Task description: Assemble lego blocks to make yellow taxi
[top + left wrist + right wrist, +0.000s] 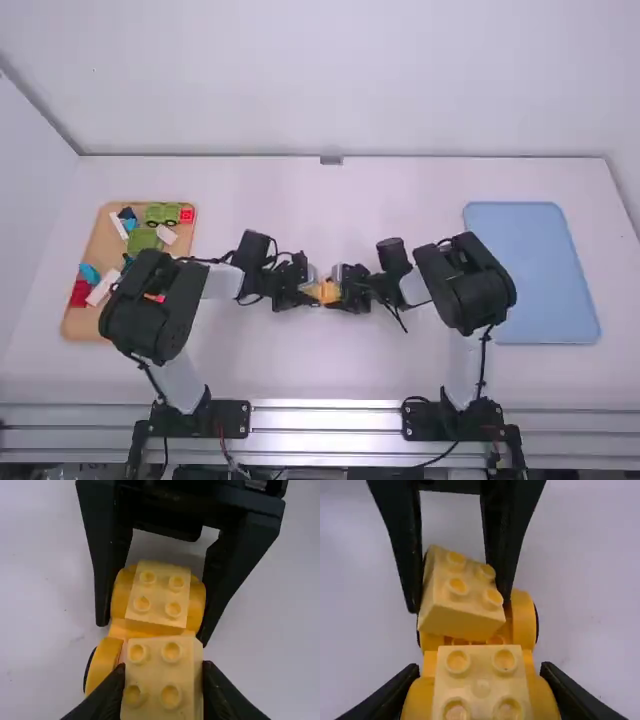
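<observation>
Centrally, the wheeled base [145, 628] fills the right gripper [341, 291]; the left gripper [308, 291] pinches a tilted block [459, 592] over it. Behind the left jaws, the left arm [150, 305] partly hides the block tray [80, 328]; behind the right, a blue tray [545, 275].

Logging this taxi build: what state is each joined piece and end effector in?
Yellow wheeled plastic base, held, upright
Pale-yellow studded plastic block, tilted over base
Second pale-yellow studded plastic block, flat on base
Left end effector, shut on tilted block
Right end effector, shut on base
</observation>
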Available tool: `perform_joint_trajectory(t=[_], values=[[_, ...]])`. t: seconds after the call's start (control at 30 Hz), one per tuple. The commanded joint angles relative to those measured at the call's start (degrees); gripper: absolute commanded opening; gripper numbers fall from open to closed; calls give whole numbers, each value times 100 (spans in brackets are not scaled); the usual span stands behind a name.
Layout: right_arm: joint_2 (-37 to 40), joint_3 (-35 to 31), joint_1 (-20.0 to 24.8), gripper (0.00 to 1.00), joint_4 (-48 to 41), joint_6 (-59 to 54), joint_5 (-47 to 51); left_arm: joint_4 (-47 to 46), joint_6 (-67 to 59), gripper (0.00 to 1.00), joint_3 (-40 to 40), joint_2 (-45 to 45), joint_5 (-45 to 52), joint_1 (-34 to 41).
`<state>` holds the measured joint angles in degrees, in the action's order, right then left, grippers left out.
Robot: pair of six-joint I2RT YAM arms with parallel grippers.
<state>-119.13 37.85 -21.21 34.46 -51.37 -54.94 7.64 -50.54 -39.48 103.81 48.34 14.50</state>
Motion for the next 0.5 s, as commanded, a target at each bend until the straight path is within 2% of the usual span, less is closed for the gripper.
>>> perform_joint_trajectory(t=[0.0, 0.47], values=[[-87, -31, -61, 56, -31, -33, -181, -72, 15, 31, -168, -118, 63, -24], [-87, -31, -59, 56, -42, -35, -168, -94, -46, 18, -203, -118, 48, 37]])
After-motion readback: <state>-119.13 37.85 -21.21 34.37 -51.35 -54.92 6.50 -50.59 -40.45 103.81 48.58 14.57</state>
